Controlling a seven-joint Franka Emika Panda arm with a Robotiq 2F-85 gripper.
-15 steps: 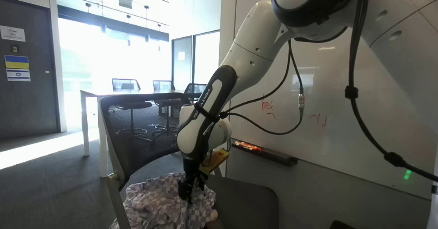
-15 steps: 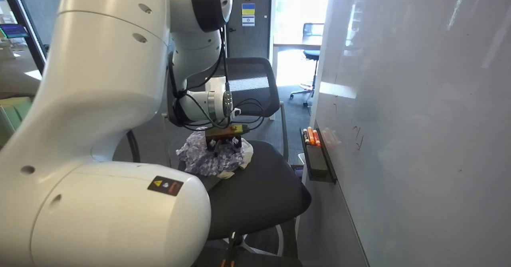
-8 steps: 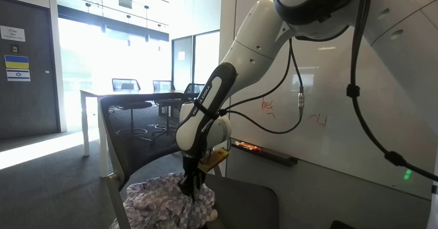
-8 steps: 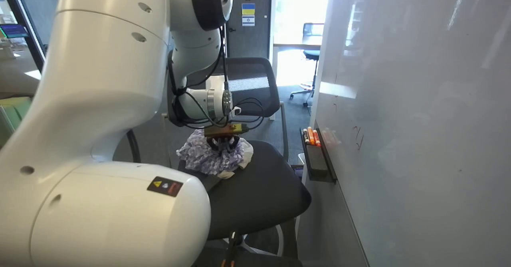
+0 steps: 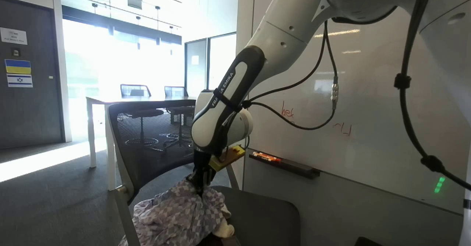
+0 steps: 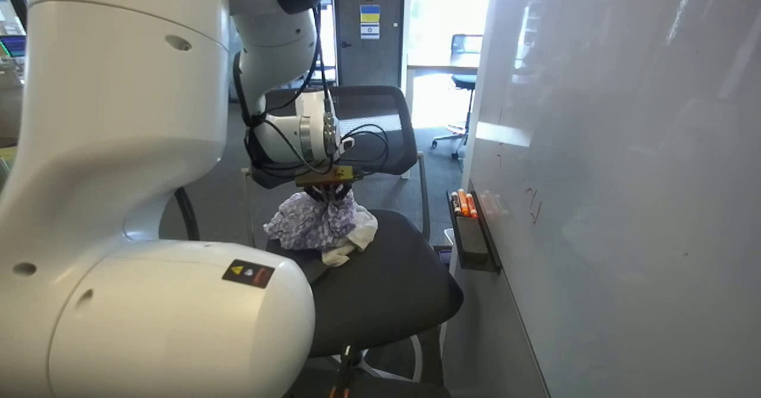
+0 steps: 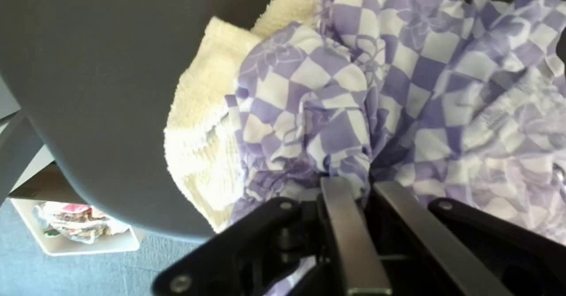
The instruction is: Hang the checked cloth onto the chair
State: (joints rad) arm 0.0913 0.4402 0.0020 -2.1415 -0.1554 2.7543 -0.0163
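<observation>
The checked cloth (image 7: 318, 83), purple and white, lies crumpled on the dark chair seat (image 6: 386, 291) near its mesh backrest (image 5: 154, 139). My gripper (image 7: 363, 184) is shut on a fold of it, with fabric pinched between the metal fingers (image 7: 353, 234). In both exterior views the gripper (image 5: 200, 187) stands over the pile, and the checked cloth (image 5: 173, 216) rises in a peak to the fingertips. Its lower part still rests on the seat. A cream towel-like cloth (image 7: 199, 110) lies under and beside it.
The whiteboard (image 5: 353, 121) runs along one side, with a ledge (image 6: 474, 246) holding markers and an eraser. A chair armrest (image 6: 423, 196) stands beside the seat. Behind the backrest is a table (image 5: 154, 99). A white bin (image 7: 88, 249) sits on the floor.
The jaws have closed on the checked cloth. The gripper has then risen, drawing the fabric up into a peak and uncovering more of the cream cloth.
</observation>
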